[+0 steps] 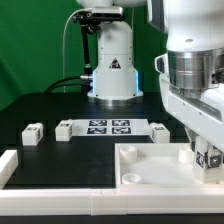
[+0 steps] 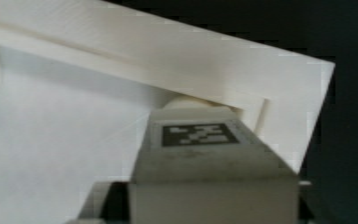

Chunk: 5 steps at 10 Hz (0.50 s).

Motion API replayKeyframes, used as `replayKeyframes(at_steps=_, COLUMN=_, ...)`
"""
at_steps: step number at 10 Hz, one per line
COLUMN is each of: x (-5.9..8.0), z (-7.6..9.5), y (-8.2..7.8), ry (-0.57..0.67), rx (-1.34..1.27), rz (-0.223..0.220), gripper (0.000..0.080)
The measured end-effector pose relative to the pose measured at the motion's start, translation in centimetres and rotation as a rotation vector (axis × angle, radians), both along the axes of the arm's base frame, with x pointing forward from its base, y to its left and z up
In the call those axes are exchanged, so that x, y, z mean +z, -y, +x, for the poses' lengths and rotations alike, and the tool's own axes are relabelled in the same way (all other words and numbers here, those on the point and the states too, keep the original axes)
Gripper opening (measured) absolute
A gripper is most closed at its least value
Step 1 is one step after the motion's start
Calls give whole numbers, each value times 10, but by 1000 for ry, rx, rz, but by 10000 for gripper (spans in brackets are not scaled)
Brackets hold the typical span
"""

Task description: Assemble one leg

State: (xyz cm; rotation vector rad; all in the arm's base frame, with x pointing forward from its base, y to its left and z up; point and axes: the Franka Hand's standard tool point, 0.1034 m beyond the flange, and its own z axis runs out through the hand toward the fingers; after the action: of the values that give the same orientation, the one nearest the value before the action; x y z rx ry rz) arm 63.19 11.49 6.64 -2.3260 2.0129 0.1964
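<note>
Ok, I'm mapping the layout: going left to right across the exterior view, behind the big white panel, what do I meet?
First leg → second leg → marker board → third leg → gripper, shut on a fourth leg.

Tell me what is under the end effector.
The end effector grips the leg, tag showing, over a corner of the tabletop. The leg covers the spot directly beneath it, so contact cannot be seen.
</note>
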Motion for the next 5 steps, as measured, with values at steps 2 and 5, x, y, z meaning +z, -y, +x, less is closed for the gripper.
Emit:
replayKeyframes(at_steps=2, x=0, z=0, y=-1, ry=1, rx=10, rz=1, gripper=507)
replayKeyframes(at_steps=5, x=0, z=0, y=-1, ry=3, rx=34, rz=2, gripper=638)
